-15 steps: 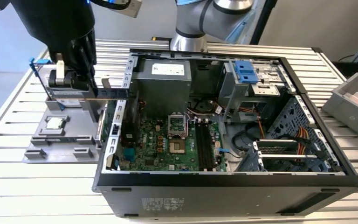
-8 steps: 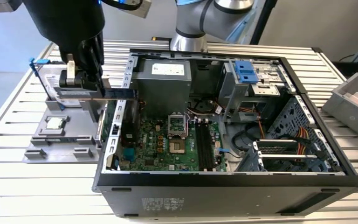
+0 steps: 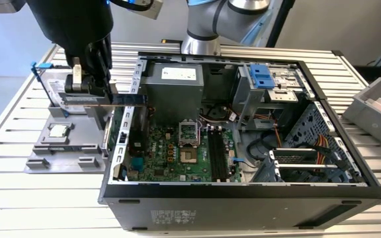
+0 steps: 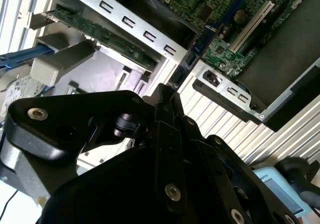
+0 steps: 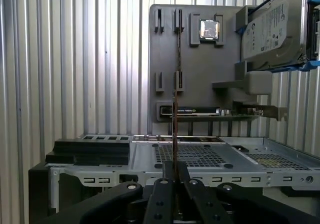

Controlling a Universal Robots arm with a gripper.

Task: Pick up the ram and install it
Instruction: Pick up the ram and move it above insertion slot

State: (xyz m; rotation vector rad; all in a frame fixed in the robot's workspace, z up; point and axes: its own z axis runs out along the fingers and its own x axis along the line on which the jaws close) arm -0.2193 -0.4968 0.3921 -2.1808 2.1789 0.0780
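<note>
My gripper (image 3: 89,98) is shut on the ram (image 3: 129,99), a thin green-blue stick held level and edge-up. It hangs over the case's wall on the exterior view's left, between the grey holder plate (image 3: 41,151) and the open computer case (image 3: 243,196). In the second wrist view the ram (image 4: 197,51) juts out past the gripper (image 4: 167,93) toward the motherboard. In the first wrist view the ram (image 5: 174,129) shows as a thin edge rising from the gripper (image 5: 175,168). The black memory slots (image 3: 218,156) lie on the motherboard, well toward the exterior view's right of the ram.
The holder plate carries a processor chip (image 3: 58,131), a hard drive in a blue frame (image 5: 272,29) and a green expansion card (image 5: 215,115). Inside the case are a power supply (image 3: 172,87), a drive cage (image 3: 270,82) and cables. A grey bin (image 3: 376,106) stands at the exterior view's right.
</note>
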